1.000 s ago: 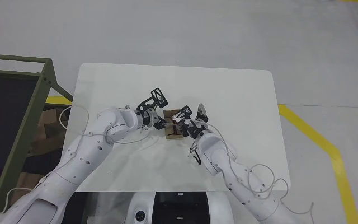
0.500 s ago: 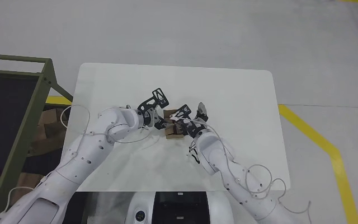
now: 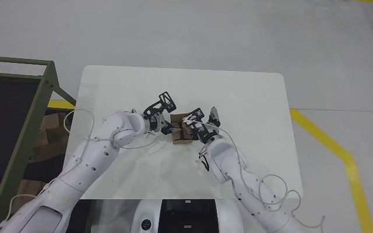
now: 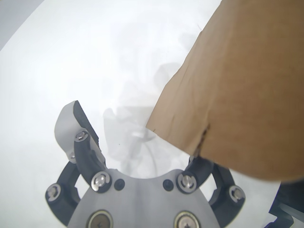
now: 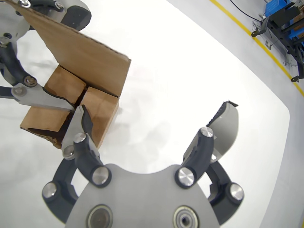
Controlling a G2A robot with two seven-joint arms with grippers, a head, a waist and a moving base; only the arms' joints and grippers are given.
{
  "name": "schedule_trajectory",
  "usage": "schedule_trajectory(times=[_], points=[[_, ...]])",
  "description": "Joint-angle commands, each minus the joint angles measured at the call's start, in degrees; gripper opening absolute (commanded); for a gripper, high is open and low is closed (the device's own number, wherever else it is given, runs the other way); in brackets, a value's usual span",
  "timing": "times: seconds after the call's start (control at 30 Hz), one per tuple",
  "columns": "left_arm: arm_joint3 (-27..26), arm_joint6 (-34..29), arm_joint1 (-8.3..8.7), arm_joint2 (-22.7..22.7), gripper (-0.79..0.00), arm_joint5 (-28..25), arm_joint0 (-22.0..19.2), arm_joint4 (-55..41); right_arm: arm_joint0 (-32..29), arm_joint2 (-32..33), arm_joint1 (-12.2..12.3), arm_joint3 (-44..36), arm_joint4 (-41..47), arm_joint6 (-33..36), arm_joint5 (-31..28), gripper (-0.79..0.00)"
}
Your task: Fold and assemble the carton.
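Note:
A small brown carton sits near the middle of the white table, lower flaps folded inward, one tall flap upright. My left gripper is open and straddles that flap; one of its fingers presses on the folded flaps. In the left wrist view the flap hides one finger of the left gripper. My right gripper is open beside the carton. One finger of the right gripper touches the carton's top edge, the other hangs over bare table.
A green-framed rack with cardboard pieces stands off the table's left edge. A yellow line runs on the floor to the right. A dark cart with blue bins stands far beyond the table.
My right gripper has shifted slightly to the right along the carton. The left gripper and the carton stay about where they were.

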Motion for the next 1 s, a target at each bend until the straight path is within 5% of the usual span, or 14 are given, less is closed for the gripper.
schedule_trajectory(times=[0.0,0.77,0.97], points=[[-0.03,-0.11,-0.08,0.06,0.000,0.06,-0.03,0.15,-0.28,0.38,-0.04,-0.05,0.16,-0.06,-0.19,0.000],[0.02,-2.37,-0.86,0.60,0.000,-0.76,-0.89,1.85,1.50,-2.44,-2.27,3.04,-5.62,3.79,1.84,0.000],[-0.54,-1.07,-0.62,-1.02,0.000,-5.21,-0.43,-2.01,-0.41,-1.06,-2.17,0.92,-5.51,2.12,0.71,0.000]])
